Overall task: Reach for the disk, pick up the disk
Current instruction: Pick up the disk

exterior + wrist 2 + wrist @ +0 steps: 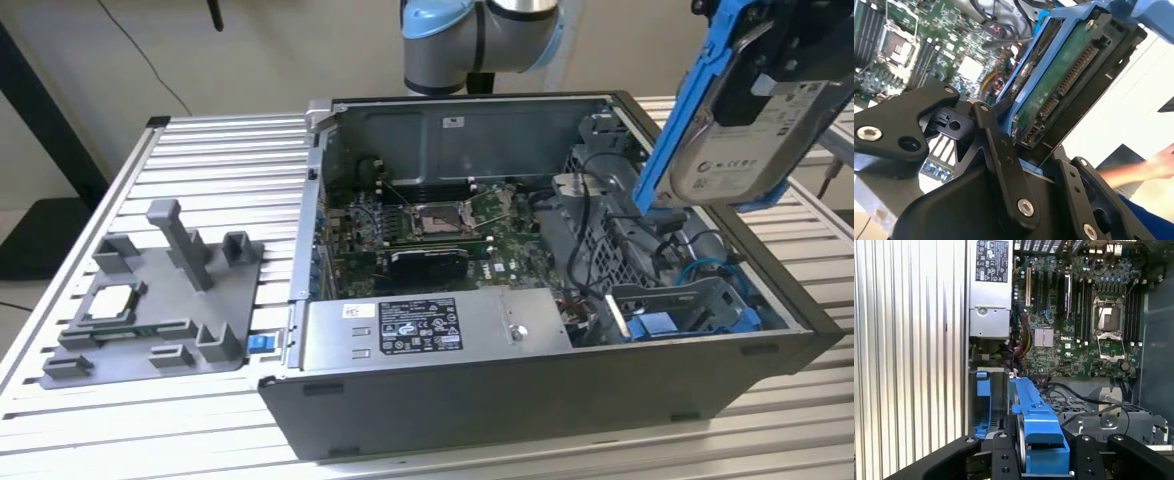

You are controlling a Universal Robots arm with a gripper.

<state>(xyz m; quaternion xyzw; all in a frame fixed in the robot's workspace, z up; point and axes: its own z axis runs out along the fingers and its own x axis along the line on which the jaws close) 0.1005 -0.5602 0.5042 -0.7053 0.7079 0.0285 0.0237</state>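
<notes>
Silver-grey, blue-bracketed hard drive (742,130) clamped in black gripper (1046,450), held tilted, clear above open grey computer case (534,400), over its drive-bay edge.

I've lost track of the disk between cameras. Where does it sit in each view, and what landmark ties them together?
Exterior view: the disk hangs at the upper right, in the gripper, above the open case.
Second wrist view: its green underside fills the upper middle, between the black fingers.
First wrist view: its blue bracket shows edge-on, bottom centre.
Shared landmark: the empty processor socket.
</notes>
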